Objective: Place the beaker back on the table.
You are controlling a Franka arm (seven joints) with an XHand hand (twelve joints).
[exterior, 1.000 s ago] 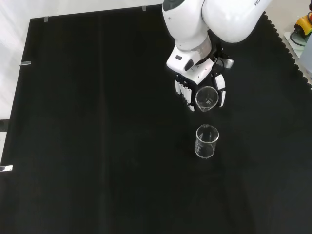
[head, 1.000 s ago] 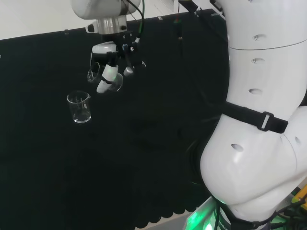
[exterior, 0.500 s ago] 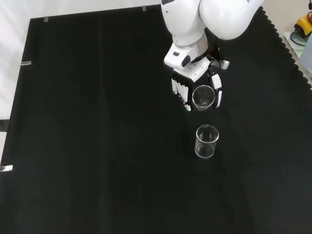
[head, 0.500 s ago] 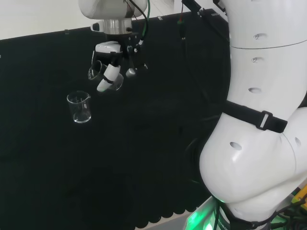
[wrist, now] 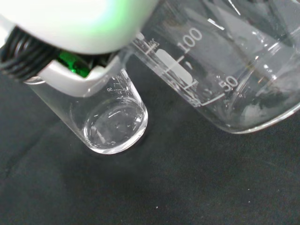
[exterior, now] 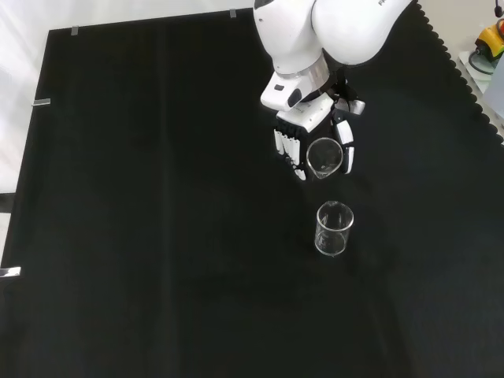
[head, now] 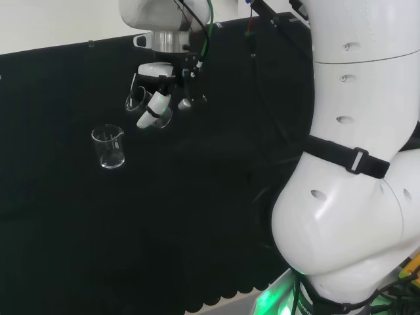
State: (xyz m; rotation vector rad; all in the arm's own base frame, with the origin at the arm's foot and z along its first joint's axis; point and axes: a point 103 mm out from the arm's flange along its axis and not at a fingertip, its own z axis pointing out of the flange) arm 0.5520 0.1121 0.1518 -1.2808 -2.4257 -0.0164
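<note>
Two clear glass beakers: one (exterior: 324,156) in hand (exterior: 303,142), other (exterior: 334,228) upright on cloth.

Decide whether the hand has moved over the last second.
Yes. In the head view the hand and its held beaker shifted right, away from the standing beaker.

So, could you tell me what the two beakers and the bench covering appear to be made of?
Held beaker and standing beaker: clear and glossy, probably glass, possibly plastic; cloth shows through and rims glint. Bench covering: matte black cloth with faint creases and a scalloped edge.
</note>
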